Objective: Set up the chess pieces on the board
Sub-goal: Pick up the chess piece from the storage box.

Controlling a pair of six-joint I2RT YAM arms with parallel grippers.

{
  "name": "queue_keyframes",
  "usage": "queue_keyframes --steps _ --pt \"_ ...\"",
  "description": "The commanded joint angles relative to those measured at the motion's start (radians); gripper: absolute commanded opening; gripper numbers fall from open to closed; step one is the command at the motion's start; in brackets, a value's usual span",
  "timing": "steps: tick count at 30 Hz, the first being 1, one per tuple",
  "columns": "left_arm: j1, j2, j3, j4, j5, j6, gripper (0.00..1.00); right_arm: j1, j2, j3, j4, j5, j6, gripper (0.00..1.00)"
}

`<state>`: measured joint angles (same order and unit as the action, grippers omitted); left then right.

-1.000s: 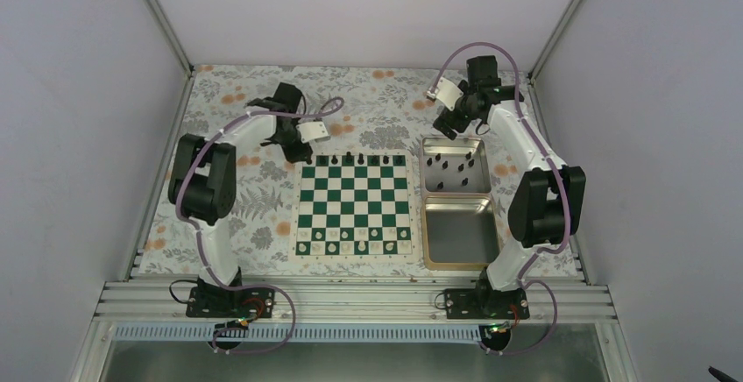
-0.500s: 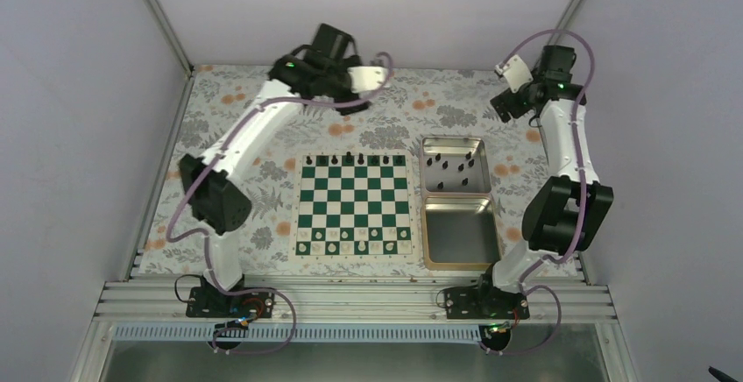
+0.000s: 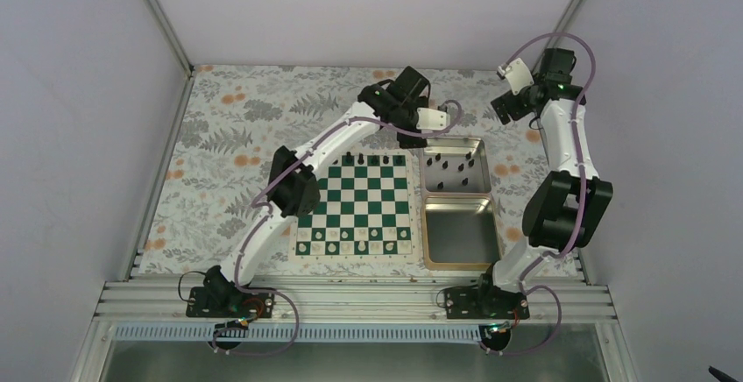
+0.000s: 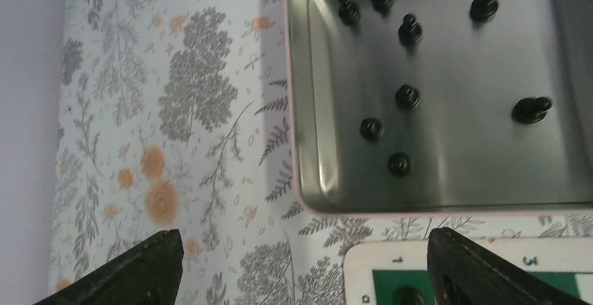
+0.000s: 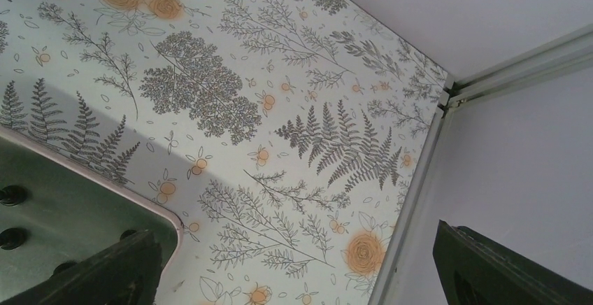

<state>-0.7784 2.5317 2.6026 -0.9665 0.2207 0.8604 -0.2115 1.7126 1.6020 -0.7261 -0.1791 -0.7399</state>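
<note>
While the left gripper point(image 4: 301, 277) hangs with its jaws spread and empty by a corner of the rectangular silver metal tin point(image 4: 308, 144), several tiny black chess pieces point(image 4: 408, 96) are seen inside that tin. Others are set along the far row of the green-and-white checked board point(image 3: 354, 202). The right gripper point(image 5: 301, 266) is likewise spread wide, empty, above the floral tablecloth point(image 5: 231, 109).

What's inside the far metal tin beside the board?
At least eight black chess pieces are scattered in the tin. Overhead, the left gripper overlaps its far-left corner; the left wrist view shows that corner bare.
</note>
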Motion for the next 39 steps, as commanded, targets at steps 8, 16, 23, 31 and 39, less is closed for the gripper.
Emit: queue_keyframes --steps 8,16,23,31,39 --pt "-0.073 0.038 0.003 0.071 0.087 0.027 0.83 -0.01 0.034 -0.011 0.012 -0.051 0.018 1.0" --pt "-0.091 0.081 -0.017 0.1 0.079 0.011 0.74 -0.01 0.025 -0.014 -0.001 -0.074 0.017 1.0" --pt "-0.092 0.106 -0.049 0.146 0.098 -0.005 0.73 -0.007 0.02 -0.001 -0.018 -0.108 0.02 1.0" --pt "-0.099 0.172 -0.015 0.15 0.099 0.008 0.72 0.002 0.017 0.009 -0.031 -0.132 0.02 1.0" --pt "-0.119 0.196 -0.042 0.198 0.067 0.021 0.73 0.014 0.012 0.007 -0.035 -0.148 0.017 1.0"
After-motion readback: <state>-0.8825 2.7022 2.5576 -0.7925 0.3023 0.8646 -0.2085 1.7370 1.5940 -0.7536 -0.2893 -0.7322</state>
